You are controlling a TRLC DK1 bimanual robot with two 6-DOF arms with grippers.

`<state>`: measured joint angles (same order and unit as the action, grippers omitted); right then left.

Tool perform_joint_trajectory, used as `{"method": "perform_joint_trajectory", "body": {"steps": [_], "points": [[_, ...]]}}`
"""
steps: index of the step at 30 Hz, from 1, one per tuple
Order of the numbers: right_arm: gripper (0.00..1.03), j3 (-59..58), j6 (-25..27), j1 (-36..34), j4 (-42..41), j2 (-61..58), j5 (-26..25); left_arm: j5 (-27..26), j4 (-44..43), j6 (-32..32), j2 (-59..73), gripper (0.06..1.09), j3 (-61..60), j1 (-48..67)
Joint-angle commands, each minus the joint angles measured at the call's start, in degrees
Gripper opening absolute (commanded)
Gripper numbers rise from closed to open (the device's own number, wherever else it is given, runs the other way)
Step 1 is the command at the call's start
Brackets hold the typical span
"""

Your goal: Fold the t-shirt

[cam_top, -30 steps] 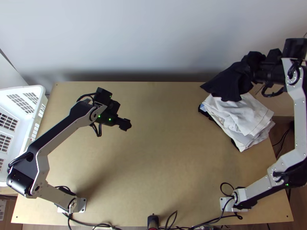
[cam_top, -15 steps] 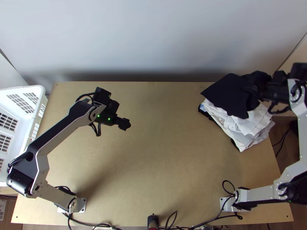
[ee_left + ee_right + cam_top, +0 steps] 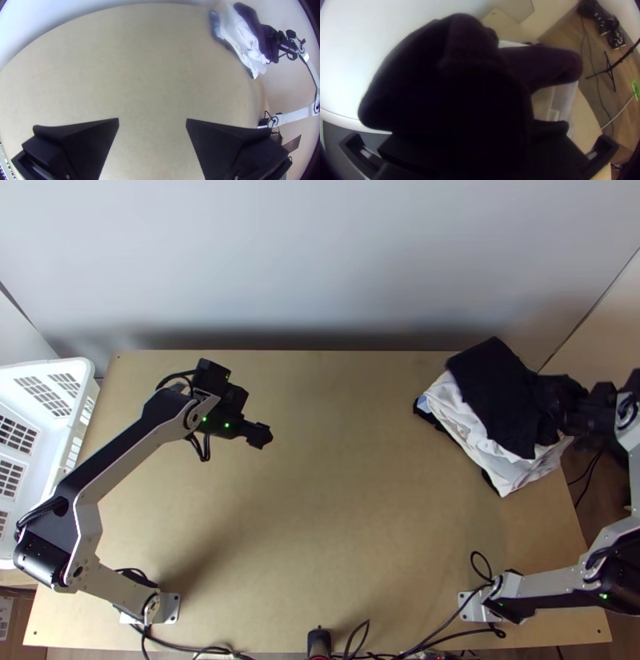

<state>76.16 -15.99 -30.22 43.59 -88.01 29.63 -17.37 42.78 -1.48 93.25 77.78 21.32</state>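
My right gripper (image 3: 590, 414) has its tips buried in the dark shirt (image 3: 492, 392), which blocks most of the right wrist view; as far as can be made out, it is clamped on a bunched part. The shirt lies over the white pile (image 3: 458, 414) at the far right corner of the table (image 3: 344, 500), its outer part draped fairly flat; I cannot establish its folds. The frame's right edge cuts off part of my right arm (image 3: 544, 582), which goes out past the table's side, bends, and comes back in to the pile. The basket (image 3: 90, 368) is cut off at left. My left arm (image 3: 116, 472) is bent, its gripper (image 3: 261, 436) above the table's left half, pointing towards the middle, fingers spread with nothing between them.
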Motion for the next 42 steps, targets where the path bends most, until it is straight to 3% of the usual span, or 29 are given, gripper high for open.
{"method": "perform_joint_trajectory", "body": {"steps": [1,4,5,6,7,8,11,21,32,38,42], "points": [[0.03,-7.0,0.7,-6.3,-6.0,-3.7,-0.1,-0.2,0.4,0.6,-0.4,1.04,0.7,-0.7],[0.03,-8.1,1.3,-7.5,-7.3,-5.2,0.0,-0.2,0.5,0.8,-0.4,1.04,0.9,-0.9],[0.09,-8.4,1.3,-7.8,-7.5,-5.1,0.0,-0.2,0.5,0.8,-0.4,1.04,0.9,-0.9],[0.3,-8.7,1.2,-7.8,-7.5,-4.5,0.0,-0.2,0.5,0.8,-0.5,1.04,0.9,-0.9],[0.6,-8.9,1.2,-7.8,-7.4,-3.7,0.0,-0.2,0.5,0.8,-0.5,1.04,0.9,-0.9],[0.83,-9.2,1.1,-7.7,-7.4,-3.0,0.0,-0.2,0.5,0.8,-0.5,1.04,0.9,-0.9],[0.98,-9.2,1.1,-7.4,-7.1,-0.6,0.0,-0.2,0.5,0.8,-0.4,1.04,0.9,-0.9],[0.98,-4.7,1.0,-5.3,-4.9,14.1,-1.2,-0.3,0.5,0.2,-0.4,1.04,0.1,-1.0],[0.98,-1.5,9.7,-1.3,-5.5,21.1,-14.2,-0.3,0.4,0.2,-0.8,1.04,-0.6,-1.9],[0.98,-2.1,12.3,3.9,-16.2,22.6,-24.9,-1.0,0.4,0.5,-1.2,1.04,-0.7,-3.4],[0.98,-7.3,15.7,13.5,-32.3,22.2,-32.0,-1.1,0.4,0.6,-1.2,1.04,-0.5,-3.4]]}}
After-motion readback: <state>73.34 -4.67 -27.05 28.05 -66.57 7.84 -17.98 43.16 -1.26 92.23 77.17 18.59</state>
